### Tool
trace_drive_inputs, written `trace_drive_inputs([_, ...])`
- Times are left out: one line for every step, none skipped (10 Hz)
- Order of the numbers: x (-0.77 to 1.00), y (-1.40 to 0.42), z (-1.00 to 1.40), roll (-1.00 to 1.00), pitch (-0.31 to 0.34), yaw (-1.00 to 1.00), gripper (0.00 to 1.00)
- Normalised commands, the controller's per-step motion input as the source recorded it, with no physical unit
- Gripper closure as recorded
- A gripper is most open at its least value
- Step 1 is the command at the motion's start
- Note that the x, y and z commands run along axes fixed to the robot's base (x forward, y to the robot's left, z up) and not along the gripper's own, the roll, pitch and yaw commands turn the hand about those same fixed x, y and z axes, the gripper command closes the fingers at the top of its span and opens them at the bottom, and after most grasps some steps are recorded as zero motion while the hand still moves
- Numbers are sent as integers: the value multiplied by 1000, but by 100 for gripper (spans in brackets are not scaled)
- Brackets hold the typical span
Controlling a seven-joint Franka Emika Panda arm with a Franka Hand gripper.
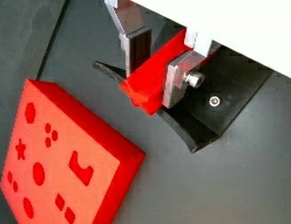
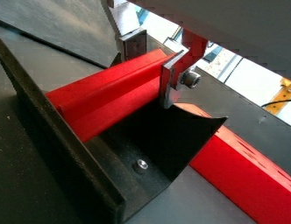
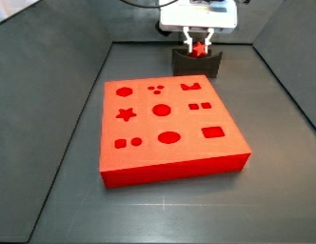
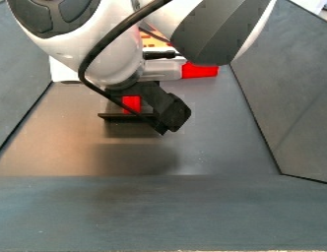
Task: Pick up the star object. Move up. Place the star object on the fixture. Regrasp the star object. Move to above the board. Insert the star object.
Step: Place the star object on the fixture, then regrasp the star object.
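Red, rigid plastic is what I take the star object [image 2: 107,92] to be: a long, stiff prism with smooth faces, light enough for two fingers, though probably slick against my pads. My hand [image 1: 159,70] is closed narrow on it near one end, and in both wrist views the silver fingers [image 1: 180,77] clamp its flanks while it lies along the dark fixture [image 2: 66,153], apparently resting against the bracket's inner faces. In a side view the hand [image 3: 196,42] sits directly over the fixture [image 3: 196,65] at the far end of the bench [image 3: 71,191].

For the regrasp I judge the flat stretches between the star's points to be the places to take; a pad landing on a ridge would let it twist. Gripping nearer the end would leave more length free for insertion.

Room is tight sideways: the fixture's upright wall [image 2: 43,105] stands just beside the piece, so the way out is straight up. The red board [image 3: 171,129] lies near the fixture, its star hole [image 3: 125,115] towards one edge, and the space above the board looks open.
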Motion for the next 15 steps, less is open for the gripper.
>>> trace_drive_inputs([76,98,-342,-137,-60,-107,100])
trace_drive_inputs([76,97,-341,-137,-60,-91,100])
trace_drive_inputs([0,0,0,0,0,0,0])
trace_drive_inputs([0,0,1000,-55,-62,-12,0])
trace_drive_inputs([-2,2,1000,-51,-61,-9,0])
trace_drive_inputs([-25,10,1000,-25,-47,16,0])
trace_drive_inputs([-32,1,1000,5,-30,38,0])
trace_drive_inputs([-37,2,1000,19,-9,45,0])
trace_drive_inputs([-39,7,873,21,17,47,0])
trace_drive_inputs([-34,9,694,22,43,42,0])
trace_drive_inputs([-28,9,511,24,69,34,0])
trace_drive_inputs([-25,7,331,30,86,23,0])
trace_drive_inputs([-118,-830,805,1000,82,24,0])
trace_drive_inputs([-106,-803,702,1000,81,23,0])
trace_drive_inputs([-111,-639,512,1000,67,21,0])
